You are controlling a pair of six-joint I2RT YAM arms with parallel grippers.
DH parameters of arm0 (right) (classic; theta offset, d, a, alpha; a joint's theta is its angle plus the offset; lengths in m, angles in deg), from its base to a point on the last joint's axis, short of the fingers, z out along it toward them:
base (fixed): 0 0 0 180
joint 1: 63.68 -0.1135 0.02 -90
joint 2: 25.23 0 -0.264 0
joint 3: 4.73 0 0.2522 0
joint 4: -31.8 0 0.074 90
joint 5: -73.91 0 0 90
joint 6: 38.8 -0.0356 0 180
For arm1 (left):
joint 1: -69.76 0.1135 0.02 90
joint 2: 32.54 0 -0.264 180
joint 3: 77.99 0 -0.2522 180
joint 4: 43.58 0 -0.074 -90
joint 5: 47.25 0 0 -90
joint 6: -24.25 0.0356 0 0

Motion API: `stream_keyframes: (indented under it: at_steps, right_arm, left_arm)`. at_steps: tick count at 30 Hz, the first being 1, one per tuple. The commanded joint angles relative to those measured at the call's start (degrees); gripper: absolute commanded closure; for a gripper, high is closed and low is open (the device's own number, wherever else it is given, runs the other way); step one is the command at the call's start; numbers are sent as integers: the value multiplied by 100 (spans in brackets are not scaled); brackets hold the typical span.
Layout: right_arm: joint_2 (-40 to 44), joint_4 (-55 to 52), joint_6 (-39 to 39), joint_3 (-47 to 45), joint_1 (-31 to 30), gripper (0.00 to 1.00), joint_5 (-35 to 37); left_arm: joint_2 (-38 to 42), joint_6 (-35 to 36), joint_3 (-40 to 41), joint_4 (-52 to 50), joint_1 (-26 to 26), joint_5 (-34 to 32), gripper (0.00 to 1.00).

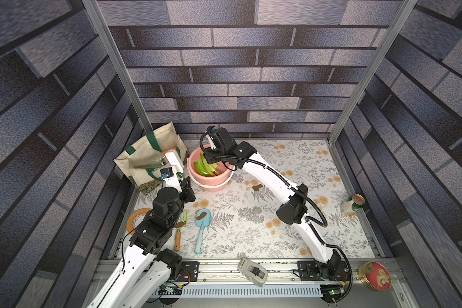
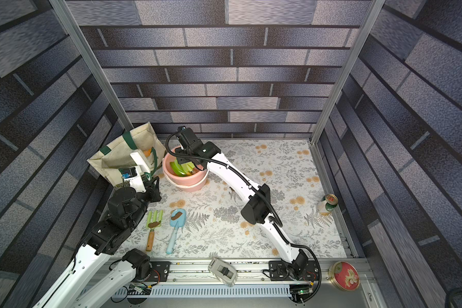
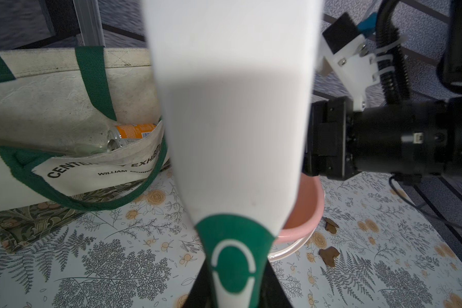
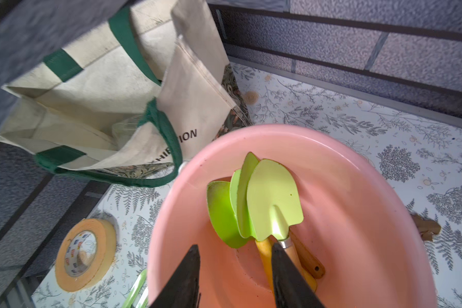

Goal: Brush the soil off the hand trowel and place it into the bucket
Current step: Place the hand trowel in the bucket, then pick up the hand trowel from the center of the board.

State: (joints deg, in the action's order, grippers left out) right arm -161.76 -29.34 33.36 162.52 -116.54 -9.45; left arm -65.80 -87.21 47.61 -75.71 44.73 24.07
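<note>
The pink bucket stands at the back left of the flowered mat. Inside it lie three lime-green hand trowel blades; the nearest one has a wooden handle. My right gripper hangs open just above the bucket's inside, holding nothing. My left gripper is shut on a white tool with a green base, beside the bucket. A blue trowel carries a soil blob. Loose soil lies right of the bucket.
A cream tote bag with green straps stands left of the bucket. A green hand fork with soil on it lies beside the blue trowel. A tape roll, a can, a round tin and a grey device sit along the edges.
</note>
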Motion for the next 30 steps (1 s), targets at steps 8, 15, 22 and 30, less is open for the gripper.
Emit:
stream_keyframes:
  at_steps: [8, 15, 22, 30]
  right_arm:
    - [1982, 888, -641, -3030, -770, 52, 488]
    - [3046, 1744, -1919, -5254, -1222, 48, 677]
    - [3090, 2020, -3027, -6084, -1619, 45, 829]
    - [2641, 2132, -3929, -6389, -1901, 44, -223]
  left_arm:
    - [769, 20, -262, -1038, 282, -864, 97]
    - [823, -225, -226, -1143, 463, -693, 98]
    - [733, -316, -234, -1048, 500, -297, 99]
    - [1144, -503, -107, -1103, 494, -180, 98]
